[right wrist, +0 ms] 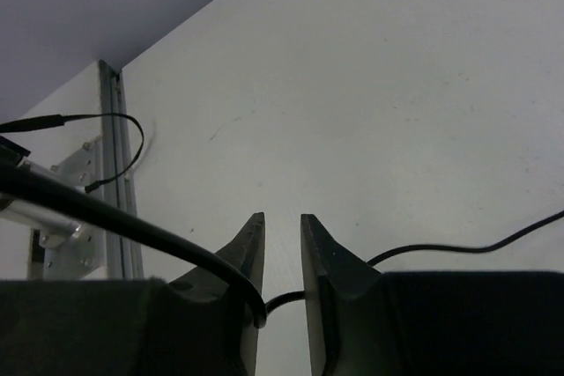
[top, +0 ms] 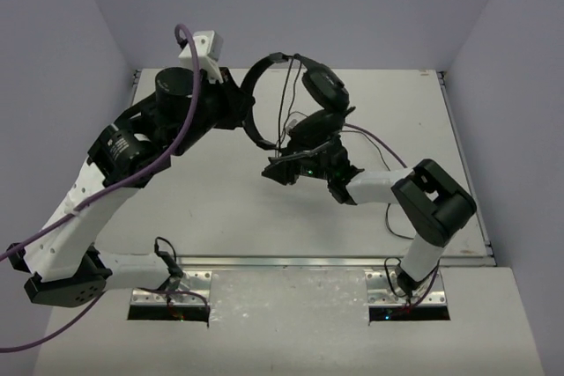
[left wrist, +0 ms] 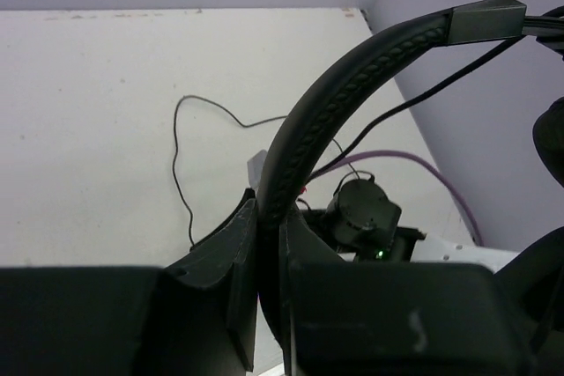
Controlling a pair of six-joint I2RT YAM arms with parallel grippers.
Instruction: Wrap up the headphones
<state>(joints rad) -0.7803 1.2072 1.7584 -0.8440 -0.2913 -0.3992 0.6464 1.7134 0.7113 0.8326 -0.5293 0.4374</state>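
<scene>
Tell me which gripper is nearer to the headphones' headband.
Left. The left gripper is clamped on the headband; the right gripper sits off it, by the nearer earcup, the thin cable crossing between its parted fingers.

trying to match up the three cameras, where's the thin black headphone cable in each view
top external: the cable hangs down the upper middle, from the headphones to the right gripper.
left wrist: a thin loop on the table, left of centre; another stretch crosses upper right.
right wrist: bottom centre, passing between the open fingers, then running off right.
shared landmark: the white table, behind the cable in every view.
</scene>
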